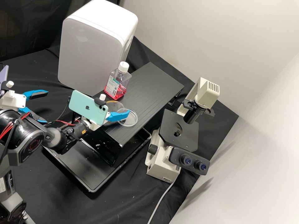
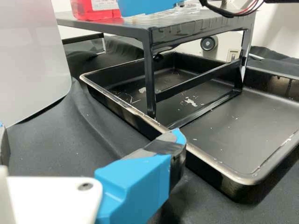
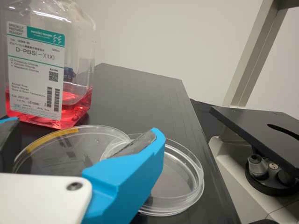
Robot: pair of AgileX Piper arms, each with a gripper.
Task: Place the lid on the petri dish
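**R gripper (image 3: 79, 140) pinches clear lid (image 3: 60, 149) beside petri dish (image 3: 177, 177) on black rack (image 1: 149, 87)**
Blue fingers are spread to the lid's full width, clamping it rim to rim. The lid, w/ a yellow streak on its edge, overlaps one side of the dish, not seated. The dish is clear, shallow and uncovered, at the rack's near end. R wrist view shows a pink-filled flask (image 3: 46, 70) just behind the lid. High view adds L gripper (image 1: 46, 106), fingers wide apart, holding nothing, beside the tray (image 2: 261, 135).

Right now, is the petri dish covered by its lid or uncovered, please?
Uncovered: the lid lies offset to one side, overlapping only one edge of the petri dish.
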